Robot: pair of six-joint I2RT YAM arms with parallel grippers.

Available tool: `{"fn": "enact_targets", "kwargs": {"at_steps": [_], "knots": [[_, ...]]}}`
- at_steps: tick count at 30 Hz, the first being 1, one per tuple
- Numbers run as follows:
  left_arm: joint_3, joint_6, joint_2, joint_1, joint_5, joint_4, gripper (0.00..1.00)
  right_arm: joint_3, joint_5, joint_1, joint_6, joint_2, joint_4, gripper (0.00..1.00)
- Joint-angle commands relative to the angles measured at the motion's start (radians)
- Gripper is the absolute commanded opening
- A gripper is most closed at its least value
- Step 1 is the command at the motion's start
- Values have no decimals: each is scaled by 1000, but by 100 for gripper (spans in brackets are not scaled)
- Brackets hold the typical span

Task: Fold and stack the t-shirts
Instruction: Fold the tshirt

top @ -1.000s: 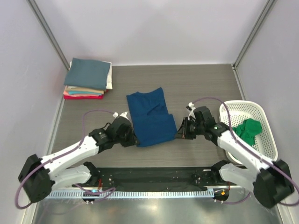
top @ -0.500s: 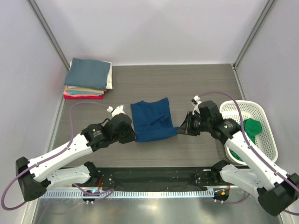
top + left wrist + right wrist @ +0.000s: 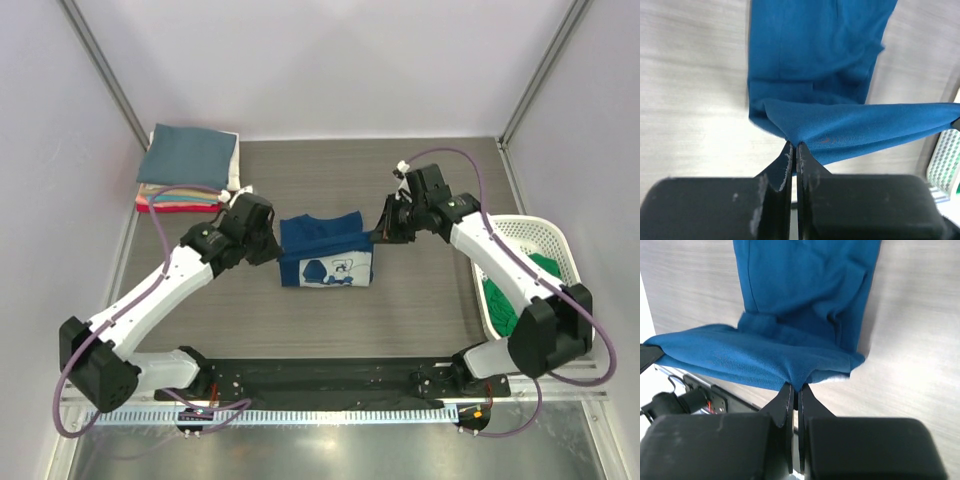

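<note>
Far left on the grey wood-grain table: pile of folded t-shirts, slate-blue on top, with tan, teal, red and white edges beneath. Next, left tool pressed together on one corner of the navy blue soft-cloth t-shirt, caught mid-fold at table centre. Held edge raised off the table and stretched taut across to the right tool, likewise clamped on the opposite corner. White cartoon print showing on the near side. Far right, bright green t-shirt bunched in the white plastic mesh basket, not yet folded. Likely trouble from here: uneven travel of the two tools, skewing the fold or dragging the lower layer along the table. Too much tension, tugging thin cloth out of a pinch. Early release, leaving a crooked, wrinkled bundle unfit for stacking.
</note>
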Motion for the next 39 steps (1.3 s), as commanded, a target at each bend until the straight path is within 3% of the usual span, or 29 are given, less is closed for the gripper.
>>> {"fn": "enact_targets", "kwargs": {"at_steps": [1, 7, 20, 22, 23, 24, 25, 28, 30, 32, 36, 39], "knots": [[73, 102, 63, 75, 39, 19, 0, 101, -3, -41, -68, 67, 23, 1], [163, 154, 234, 195, 133, 75, 0, 218, -44, -77, -71, 233, 55, 1], [448, 254, 617, 328, 257, 89, 0, 451, -17, -100, -65, 581, 84, 1], [554, 283, 725, 345, 276, 47, 9, 505, -10, -110, -60, 627, 81, 1], [594, 295, 758, 351, 282, 32, 17, 532, -7, -114, -60, 673, 81, 6], [673, 318, 791, 359, 302, 14, 41, 564, 2, -117, -60, 701, 69, 34], [717, 334, 858, 371, 328, 6, 50, 630, 8, -121, -60, 722, 56, 50], [841, 380, 892, 379, 354, -48, 65, 698, 71, -130, -68, 744, 15, 82], [777, 398, 843, 378, 311, -4, 76, 671, 147, -132, -78, 682, 6, 87], [676, 400, 739, 381, 294, 64, 80, 571, 197, -129, -82, 617, 19, 88], [316, 340, 584, 396, 366, 334, 80, 288, 182, -127, -56, 416, 147, 87], [144, 314, 536, 396, 426, 514, 80, 55, 96, -117, -17, 261, 272, 87]]}}
